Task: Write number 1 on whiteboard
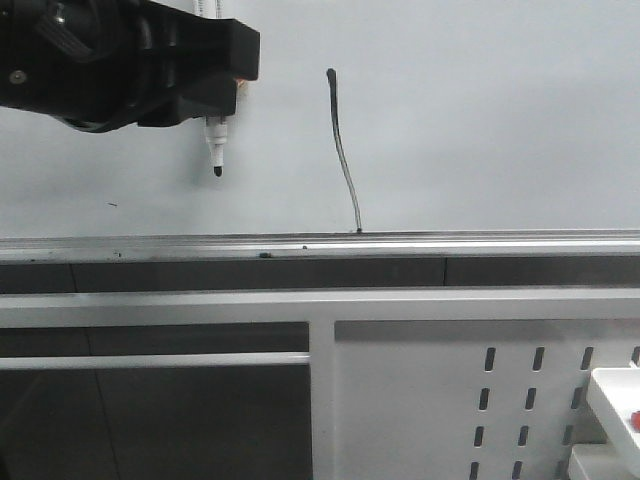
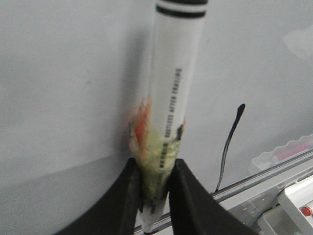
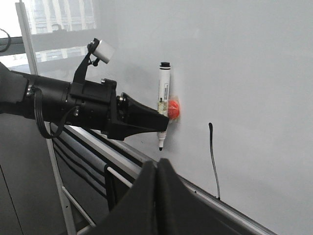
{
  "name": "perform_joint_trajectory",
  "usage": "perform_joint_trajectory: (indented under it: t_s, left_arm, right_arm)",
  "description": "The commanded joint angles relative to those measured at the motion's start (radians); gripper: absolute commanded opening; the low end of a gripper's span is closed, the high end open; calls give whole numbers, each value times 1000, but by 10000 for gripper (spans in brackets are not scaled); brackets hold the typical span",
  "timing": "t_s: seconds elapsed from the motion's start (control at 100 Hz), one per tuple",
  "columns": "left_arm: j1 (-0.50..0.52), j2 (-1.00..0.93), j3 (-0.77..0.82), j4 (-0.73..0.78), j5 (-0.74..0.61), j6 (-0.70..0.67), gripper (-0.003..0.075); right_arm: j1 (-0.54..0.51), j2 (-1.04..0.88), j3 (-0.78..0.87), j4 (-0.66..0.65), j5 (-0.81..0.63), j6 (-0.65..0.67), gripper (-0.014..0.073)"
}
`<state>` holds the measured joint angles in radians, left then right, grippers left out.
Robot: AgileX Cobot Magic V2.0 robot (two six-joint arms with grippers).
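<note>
The whiteboard (image 1: 480, 120) fills the upper front view, with a silver rail (image 1: 420, 243) along its bottom edge. The number 1 (image 1: 343, 160) is a thin black stroke with a blob on top, reaching down to the rail; it also shows in the left wrist view (image 2: 229, 147) and the right wrist view (image 3: 213, 161). My left gripper (image 1: 222, 105) is shut on a white marker (image 1: 215, 150), tip down, held left of the stroke and apart from it. The marker shows between the jaws in the left wrist view (image 2: 173, 98). My right gripper (image 3: 157, 164) is shut and empty, away from the board.
A tiny dark speck (image 1: 112, 204) marks the board at the left. Below the rail is a white metal frame (image 1: 320, 305) with a white slotted panel (image 1: 500, 400). A white tray (image 1: 615, 395) with something red in it sits at the lower right.
</note>
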<state>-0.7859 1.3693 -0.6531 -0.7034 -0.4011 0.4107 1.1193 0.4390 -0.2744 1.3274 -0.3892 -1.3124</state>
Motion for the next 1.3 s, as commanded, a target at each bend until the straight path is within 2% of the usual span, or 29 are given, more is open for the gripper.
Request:
perform_joint_trajectory:
  t_s: [0.0,0.09,0.27,0.49,0.78,0.85,0.95,1.02,1.03,1.04,1.14,1.29]
  left_arm:
    - [8,-17,-39,-8,-119,-8,174]
    - [8,-17,-39,-20,-139,-8,236]
    - [8,-17,-39,-41,-149,-8,278]
    - [8,-52,-39,-41,-123,-8,452]
    - [6,-253,9,-41,58,-8,447]
    - [6,-321,39,-41,80,-8,419]
    - [6,-434,81,-41,134,-6,333]
    - [6,-513,109,-41,180,-6,226]
    - [6,-528,115,-41,189,-5,185]
    - [6,-528,117,-41,193,-4,185]
    - [6,-639,144,-37,269,0,-23]
    - [6,-756,155,-33,394,0,-20]
  right_arm:
    - [-5,-2,-27,-28,-26,-11,-48]
    - [-5,-2,-27,-28,-26,-11,-48]
    - [-5,-2,-27,-26,-26,-11,-48]
    - [-5,-2,-27,-26,-30,-11,-48]
    - [-5,-2,-27,-26,-36,-11,-48]
    - [-5,-2,-27,-26,-38,-11,-48]
    - [-5,-2,-27,-26,-43,-11,-48]
    - [-5,-2,-27,-26,-43,-11,-48]
    - [-5,-2,-27,-26,-43,-11,-48]
    - [-5,-2,-27,-26,-43,-11,-48]
    - [-5,-2,-27,-26,-43,-11,-48]
    - [-5,-2,-27,-26,-33,-11,-48]
